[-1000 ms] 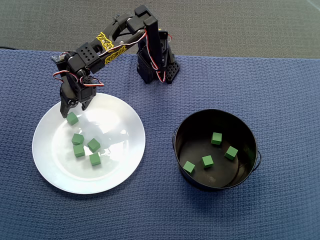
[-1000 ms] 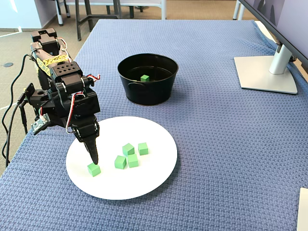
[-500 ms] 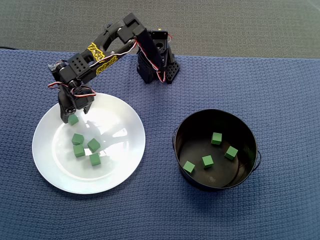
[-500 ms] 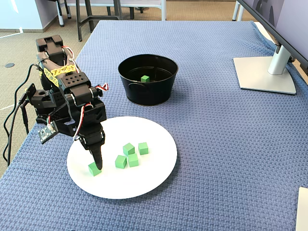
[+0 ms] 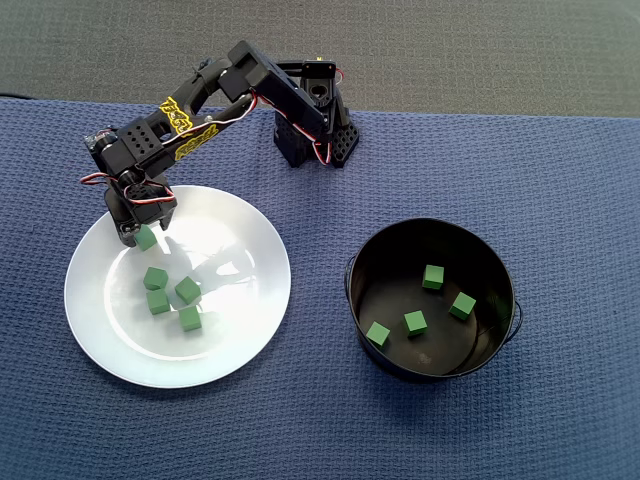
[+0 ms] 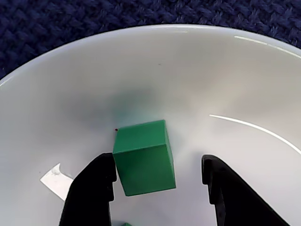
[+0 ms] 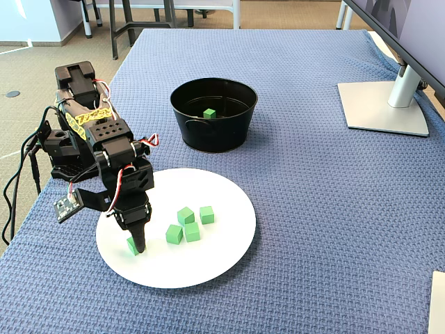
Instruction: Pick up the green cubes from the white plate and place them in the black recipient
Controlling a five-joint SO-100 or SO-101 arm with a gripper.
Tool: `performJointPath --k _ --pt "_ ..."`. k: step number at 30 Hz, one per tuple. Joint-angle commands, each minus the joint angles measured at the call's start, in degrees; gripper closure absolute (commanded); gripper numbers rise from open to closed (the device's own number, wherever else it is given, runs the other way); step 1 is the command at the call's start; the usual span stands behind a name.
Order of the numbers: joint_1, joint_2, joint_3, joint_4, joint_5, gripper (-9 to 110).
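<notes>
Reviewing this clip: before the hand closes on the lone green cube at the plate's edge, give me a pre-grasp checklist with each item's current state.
1. Hand open: ok; the wrist view shows a clear gap only on the right side.
2. Lone green cube between the fingers: ok, though it sits nearer the finger on the left of the wrist view.
3. Cube resting on the white plate: ok.
4. Other four plate cubes clear of the hand: ok in the overhead view; they lie apart from it.
5. Cube square to the fingers: not ok; it looks slightly rotated in the wrist view.
6. Black pot open, with room beside its four cubes: ok.
</notes>
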Motion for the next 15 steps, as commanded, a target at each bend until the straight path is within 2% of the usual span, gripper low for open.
performJointPath --k 1,4,10,15 --pt "0.3 0.9 -2.9 -0.6 -1.1 92" --pt "0.3 0.9 -2.4 -1.4 -2.0 101" --pt "-0.3 7.1 1.7 -2.2 -1.1 102" --pt "-6.7 25.0 13.4 -3.2 -1.1 102"
